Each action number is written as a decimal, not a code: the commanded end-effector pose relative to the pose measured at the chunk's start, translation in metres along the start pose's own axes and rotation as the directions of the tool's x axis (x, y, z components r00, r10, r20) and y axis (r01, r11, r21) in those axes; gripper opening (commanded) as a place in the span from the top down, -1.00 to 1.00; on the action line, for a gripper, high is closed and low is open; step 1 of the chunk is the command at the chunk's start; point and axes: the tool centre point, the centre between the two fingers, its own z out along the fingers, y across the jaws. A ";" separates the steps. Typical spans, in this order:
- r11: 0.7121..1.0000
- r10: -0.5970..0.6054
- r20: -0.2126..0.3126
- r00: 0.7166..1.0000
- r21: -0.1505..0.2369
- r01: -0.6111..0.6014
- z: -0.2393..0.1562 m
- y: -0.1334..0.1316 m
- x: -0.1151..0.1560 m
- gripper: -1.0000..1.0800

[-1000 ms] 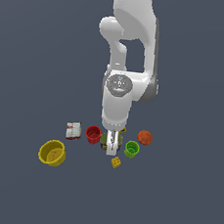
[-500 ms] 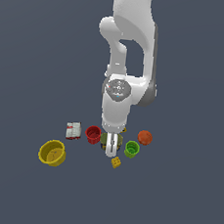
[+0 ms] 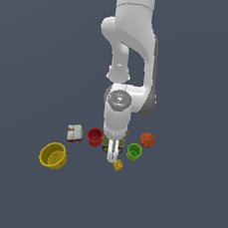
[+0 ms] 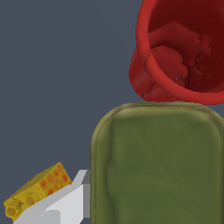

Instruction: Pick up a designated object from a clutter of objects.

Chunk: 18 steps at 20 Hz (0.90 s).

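Low over the clutter, the gripper [image 3: 112, 155] straddles the tin [image 4: 157, 166] between red cup [image 4: 183, 48] and yellow block [image 4: 37, 190], jaws apart, one finger [image 4: 65, 203] beside its stiff, likely slick long side.

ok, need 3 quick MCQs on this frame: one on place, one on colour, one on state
1. In the exterior view, the yellow bowl lies:
A. far left of the clutter
B. far right
C. under the arm

2. The tin can lid is:
A. blue
B. olive green
C. white

3. The red cup is:
A. upside down
B. crushed flat
C. open side visible to the wrist camera

Answers: 1 A, it sits left of the red-white box. 2 B, the wrist view shows it. 3 C, the inside shows.
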 end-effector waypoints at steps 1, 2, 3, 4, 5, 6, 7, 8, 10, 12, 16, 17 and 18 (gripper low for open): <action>1.000 0.000 0.000 1.000 0.001 0.000 0.001 0.000 0.000 1.00; 1.000 0.000 0.000 1.000 0.001 0.000 0.001 0.000 0.000 1.00; 1.000 0.000 0.000 1.000 0.001 0.000 0.001 0.000 0.000 1.00; 1.000 0.000 0.000 1.000 0.001 0.000 0.001 0.000 0.000 1.00; 1.000 0.000 0.000 1.000 0.001 0.000 0.001 0.000 0.000 1.00; 1.000 0.000 0.000 1.000 0.001 0.000 0.001 0.000 0.000 1.00; 1.000 0.000 0.000 1.000 0.001 0.000 0.001 0.000 0.000 1.00; 1.000 0.000 0.000 1.000 0.001 0.000 0.001 0.000 0.000 1.00; 1.000 0.000 0.000 1.000 0.002 0.000 0.000 -0.001 0.000 1.00; 1.000 0.000 0.000 1.000 0.002 0.000 -0.001 -0.001 0.001 1.00; 1.000 0.000 0.001 1.000 0.002 0.000 -0.011 -0.001 0.007 1.00; 1.000 0.000 0.001 1.000 0.002 0.000 -0.015 -0.001 0.010 1.00; 1.000 0.000 0.001 1.000 0.002 0.000 -0.019 0.000 0.013 1.00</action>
